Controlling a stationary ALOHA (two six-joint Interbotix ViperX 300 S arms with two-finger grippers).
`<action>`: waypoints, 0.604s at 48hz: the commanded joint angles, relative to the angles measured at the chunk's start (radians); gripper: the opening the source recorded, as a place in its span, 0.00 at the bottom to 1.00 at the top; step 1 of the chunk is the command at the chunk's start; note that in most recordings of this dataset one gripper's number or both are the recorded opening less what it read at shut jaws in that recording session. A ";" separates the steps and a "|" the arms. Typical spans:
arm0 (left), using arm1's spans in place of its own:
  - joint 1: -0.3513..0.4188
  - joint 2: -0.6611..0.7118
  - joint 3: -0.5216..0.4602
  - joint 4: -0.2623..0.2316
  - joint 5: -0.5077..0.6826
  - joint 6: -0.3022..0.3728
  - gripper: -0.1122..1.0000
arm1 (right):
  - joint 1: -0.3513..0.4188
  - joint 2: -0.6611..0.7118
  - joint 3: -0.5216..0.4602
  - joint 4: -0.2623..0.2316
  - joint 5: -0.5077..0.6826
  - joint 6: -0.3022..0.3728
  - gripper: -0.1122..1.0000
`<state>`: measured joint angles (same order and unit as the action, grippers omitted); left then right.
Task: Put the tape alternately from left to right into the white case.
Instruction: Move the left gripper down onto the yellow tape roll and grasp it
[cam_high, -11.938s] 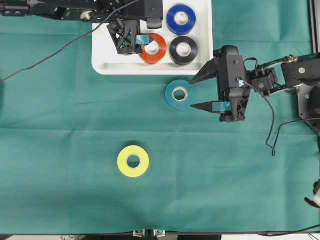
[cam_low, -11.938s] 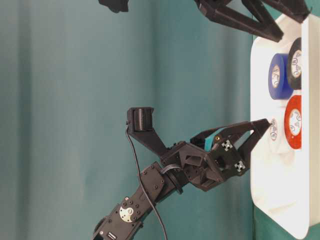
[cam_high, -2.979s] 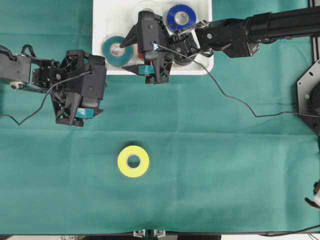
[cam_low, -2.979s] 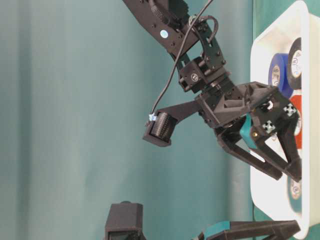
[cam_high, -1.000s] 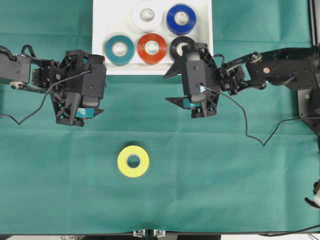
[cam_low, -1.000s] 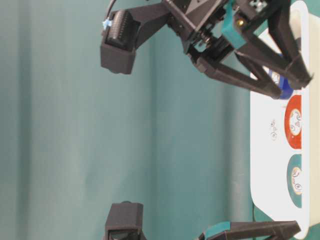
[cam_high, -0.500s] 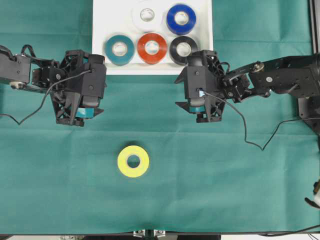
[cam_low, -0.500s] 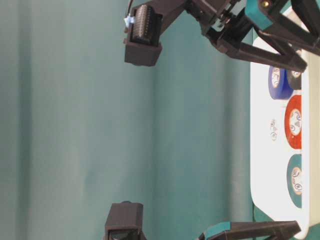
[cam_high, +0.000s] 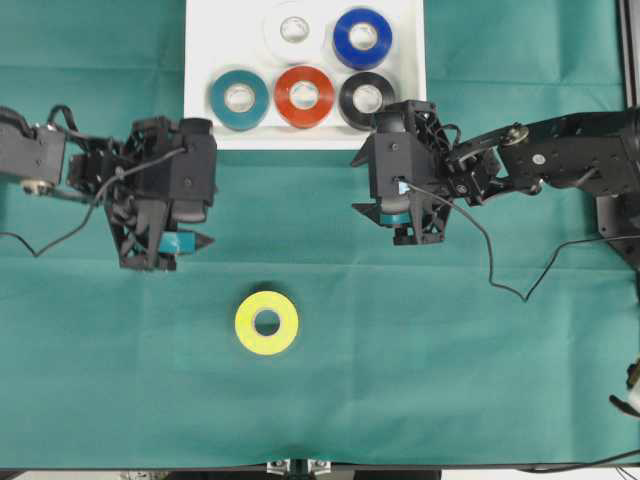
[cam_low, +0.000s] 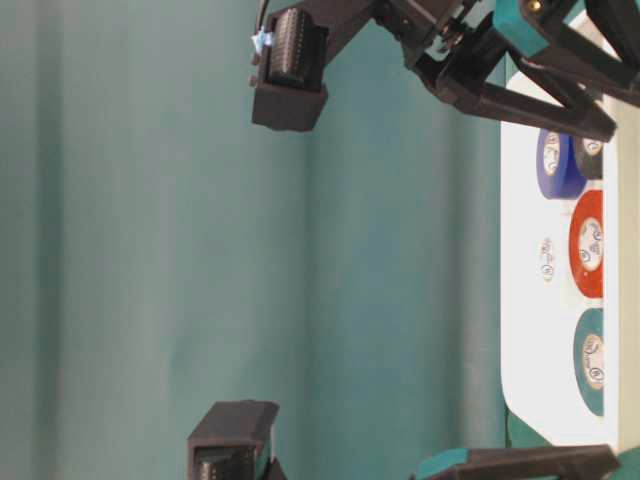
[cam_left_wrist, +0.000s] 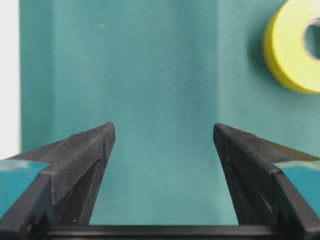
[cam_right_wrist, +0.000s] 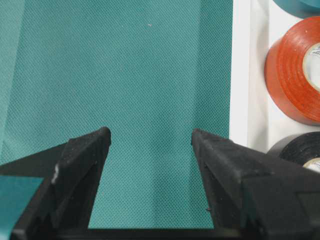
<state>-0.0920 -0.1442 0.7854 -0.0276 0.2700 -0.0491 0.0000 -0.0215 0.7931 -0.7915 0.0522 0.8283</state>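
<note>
1. Case: white tray at the top middle of your overhead view, long axis running left to right across the green cloth, flat and open side up.
2. Inside it you have five rolls lying flat, holes up. Back row: white roll, blue roll. Front row, left to right: teal roll, red roll, black roll.
3. Yellow roll lies flat on the cloth, well below the case and apart from both arms.
4. Left gripper sits left of and below the case, fingers pointing toward the right of your overhead view. Jaws spread wide, nothing between them but cloth; the yellow roll shows at the upper right of its wrist view.
5. Right gripper sits just below the case's right front corner, jaws wide apart and empty. Its wrist view shows the case rim with the red and black rolls beside it.
</note>
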 joint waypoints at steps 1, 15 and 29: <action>-0.028 0.005 -0.032 -0.002 -0.005 -0.035 0.91 | 0.003 -0.023 -0.011 0.000 -0.005 0.000 0.76; -0.094 0.066 -0.101 -0.002 -0.002 -0.324 0.91 | 0.002 -0.023 -0.006 0.000 -0.003 -0.003 0.76; -0.130 0.123 -0.176 -0.002 0.067 -0.560 0.91 | 0.003 -0.023 -0.006 -0.006 -0.008 -0.008 0.76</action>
<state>-0.2117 -0.0199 0.6489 -0.0276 0.3114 -0.5691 0.0000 -0.0215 0.7931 -0.7961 0.0522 0.8222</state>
